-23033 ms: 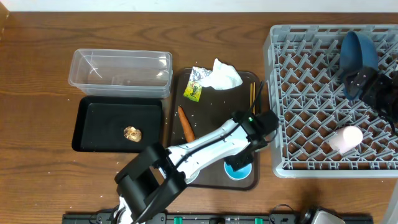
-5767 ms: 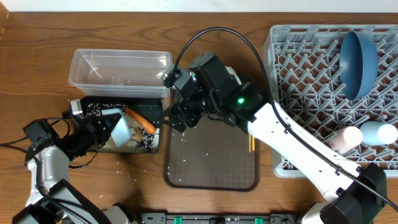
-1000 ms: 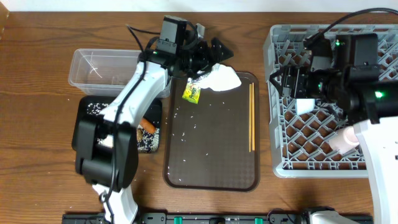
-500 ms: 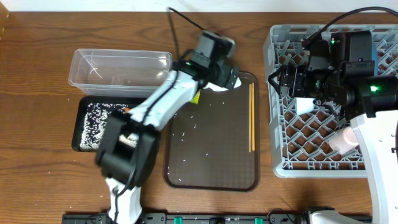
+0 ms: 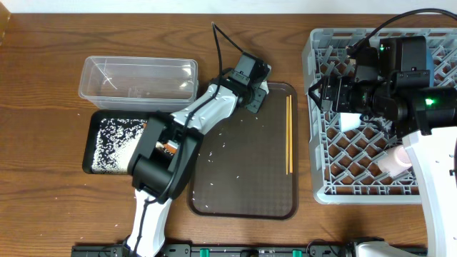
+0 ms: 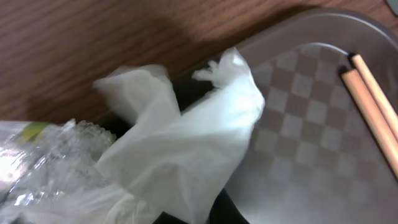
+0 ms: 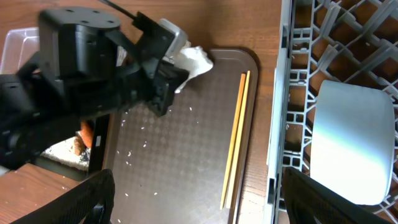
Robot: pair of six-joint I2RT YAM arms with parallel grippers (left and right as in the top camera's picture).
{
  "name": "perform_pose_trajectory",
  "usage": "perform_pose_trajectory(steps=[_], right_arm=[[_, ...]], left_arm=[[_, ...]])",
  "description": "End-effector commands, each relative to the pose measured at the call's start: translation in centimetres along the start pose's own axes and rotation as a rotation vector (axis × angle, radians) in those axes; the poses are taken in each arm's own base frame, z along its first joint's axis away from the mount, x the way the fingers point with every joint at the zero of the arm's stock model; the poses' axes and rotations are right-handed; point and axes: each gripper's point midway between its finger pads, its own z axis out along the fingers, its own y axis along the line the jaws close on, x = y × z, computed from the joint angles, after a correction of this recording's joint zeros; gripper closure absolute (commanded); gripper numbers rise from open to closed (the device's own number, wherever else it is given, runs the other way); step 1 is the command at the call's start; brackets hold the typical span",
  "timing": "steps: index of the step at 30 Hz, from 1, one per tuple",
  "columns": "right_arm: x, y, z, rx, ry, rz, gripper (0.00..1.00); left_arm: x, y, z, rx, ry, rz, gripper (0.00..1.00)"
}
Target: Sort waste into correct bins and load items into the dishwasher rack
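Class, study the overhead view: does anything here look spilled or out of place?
Yes: white rice grains lie scattered loose over the brown tray, outside the black tray where most rice sits.

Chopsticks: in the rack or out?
Out: the pair of thin wooden chopsticks lies flat on the brown serving tray, beside the large light-grey plastic rack.

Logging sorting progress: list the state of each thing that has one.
Clear rectangular plastic tub: looks empty
Shallow black rectangular tray: holds white rice, orange carrot
Thin wooden chopsticks: flat on brown tray
White tissue: crumpled
Right tool: open
Left tool: closed
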Motion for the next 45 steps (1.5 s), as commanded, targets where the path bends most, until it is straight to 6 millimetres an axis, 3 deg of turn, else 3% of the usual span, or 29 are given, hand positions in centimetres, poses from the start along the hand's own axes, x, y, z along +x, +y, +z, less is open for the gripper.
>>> perform_pose_trajectory(steps=[1,4,9,13,19,22,23,24,25,30,34,40,45], right_arm=[[-0.3,0.3,-0.3,0.011,-0.015,-0.020,0.18],[-0.4,0.3,-0.3,0.010,-0.022,-0.022,0.17],[-0.7,0.4,-0.3,0.007,-0.032,-0.026,0.16],[-0.9,0.5,-0.3,0.005,-0.041,-0.029,0.16],[-1.0,0.5,-0.3,0.005,-0.043,-0.029,0.15],[-1.0,0.5,-0.3,0.004,-0.042,-0.030,0.15],[-0.9,0.5,-0.3,0.005,-0.041,-0.029,0.15],[-0.9,0.5,-0.3,0.005,-0.039,-0.028,0.15],[-0.9,0.4,-0.3,0.006,-0.038,-0.028,0.14],[-1.0,0.5,-0.3,0.005,-0.043,-0.030,0.14],[-0.9,0.5,-0.3,0.005,-0.039,-0.029,0.13],[-0.6,0.4,-0.3,0.008,-0.028,-0.024,0.13],[-0.5,0.4,-0.3,0.009,-0.022,-0.023,0.13]], left_arm=[[-4.3,-0.3,-6.7,-0.006,-0.135,-0.007,0.94],[-5.0,0.6,-11.1,-0.036,-0.168,-0.014,0.94],[-3.0,6.9,-15.0,-0.288,-0.110,-0.079,0.94],[-1.1,11.1,-15.5,-0.343,-0.052,-0.155,0.94],[0.1,17.5,-15.6,-0.412,-0.067,-0.271,0.94],[1.3,19.2,-14.7,-0.398,-0.041,-0.313,0.77],[1.6,19.0,-14.5,-0.366,-0.030,-0.321,0.70],[1.8,18.4,-14.3,-0.328,-0.020,-0.325,0.53],[1.8,17.8,-14.3,-0.297,-0.016,-0.326,0.44],[0.9,13.4,-13.9,-0.132,-0.022,-0.291,0.43],[0.6,9.5,-12.1,-0.068,0.006,-0.218,0.43],[1.8,4.2,-6.2,-0.001,0.087,-0.077,0.33],[3.0,2.2,-1.7,0.020,0.118,-0.033,0.27]])
